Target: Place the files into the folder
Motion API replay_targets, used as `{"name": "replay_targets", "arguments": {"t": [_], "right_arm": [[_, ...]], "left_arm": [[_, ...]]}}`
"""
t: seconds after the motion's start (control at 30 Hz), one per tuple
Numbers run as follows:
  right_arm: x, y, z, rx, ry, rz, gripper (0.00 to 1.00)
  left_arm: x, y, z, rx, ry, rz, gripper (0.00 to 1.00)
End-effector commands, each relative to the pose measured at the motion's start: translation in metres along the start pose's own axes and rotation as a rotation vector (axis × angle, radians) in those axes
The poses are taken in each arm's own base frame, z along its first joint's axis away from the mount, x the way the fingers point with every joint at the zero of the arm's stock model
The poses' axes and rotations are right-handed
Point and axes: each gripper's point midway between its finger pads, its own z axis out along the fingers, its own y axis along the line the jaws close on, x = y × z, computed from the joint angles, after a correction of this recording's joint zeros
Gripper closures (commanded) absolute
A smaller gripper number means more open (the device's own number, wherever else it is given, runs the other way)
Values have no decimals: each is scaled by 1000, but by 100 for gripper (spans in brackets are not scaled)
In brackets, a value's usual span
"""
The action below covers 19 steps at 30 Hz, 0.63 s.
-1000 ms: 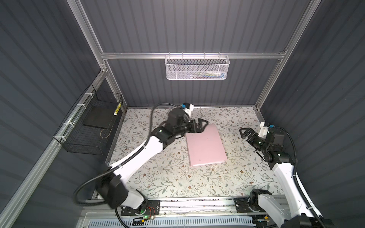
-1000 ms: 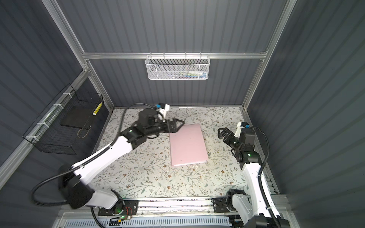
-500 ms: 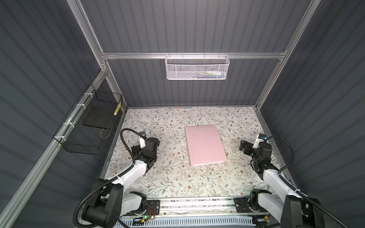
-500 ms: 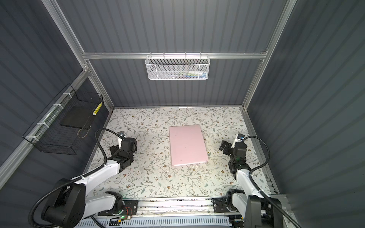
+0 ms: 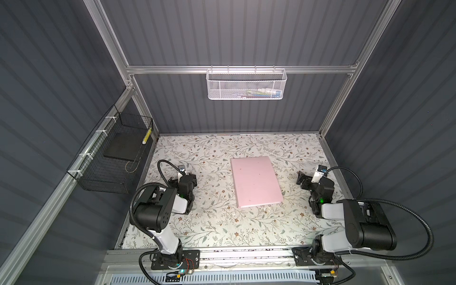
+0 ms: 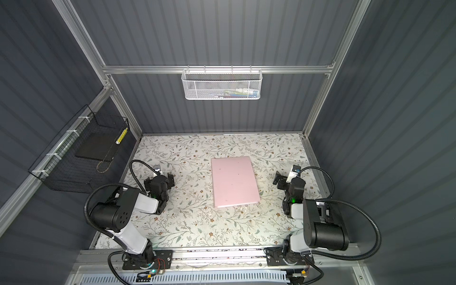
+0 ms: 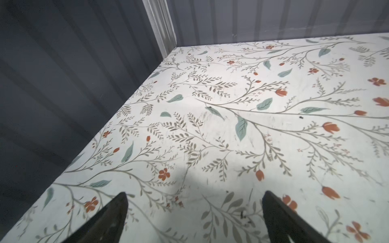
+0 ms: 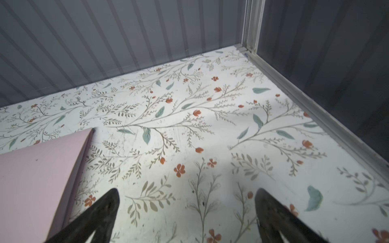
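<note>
Pink folder [image 5: 255, 181] lies closed on the worktop [image 5: 214, 222] between left jaws and right jaws, nearer the right; both spread wide, holding nothing; files unseen, probably inside; just park without nudging it.

The folder [image 5: 256, 181] [image 6: 234, 181] is pale pink, thin, rectangular and closed. In both top views it lies flat, just right of the middle, long sides running near to far, its near end skewed slightly right.

Here's a robot lab cell: grey ribbed walls [image 5: 246, 32] all round, aluminium framing [image 5: 172, 69] up top, floral tabletop [image 5: 212, 217] at centre, white mesh basket [image 5: 246, 86] upper centre, black wire basket [image 5: 108, 172] at left.
</note>
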Motion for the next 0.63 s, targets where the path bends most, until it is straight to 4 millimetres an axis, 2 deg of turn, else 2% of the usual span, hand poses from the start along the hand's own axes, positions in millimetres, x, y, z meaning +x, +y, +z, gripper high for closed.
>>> {"name": "replay_targets", "arguments": {"t": [0.0,0.07,0.17,0.43,0.6], "right_arm": [[-23,6,3,-22,-68,-30,1],[-22,14,4,-66,-70,-48,1],[-21,22,7,-106,-39,-75,1],[-18,23,14,-97,-9,-79,1],[-20,24,8,-99,-33,-87,1]], "left_arm": [[-17,-6,14,74,-32,-36,0],[-10,0,16,70,18,-64,0],[-11,0,16,69,11,-65,0],[-12,-2,16,67,-5,-53,0],[-14,-2,14,70,-12,-55,0]]}}
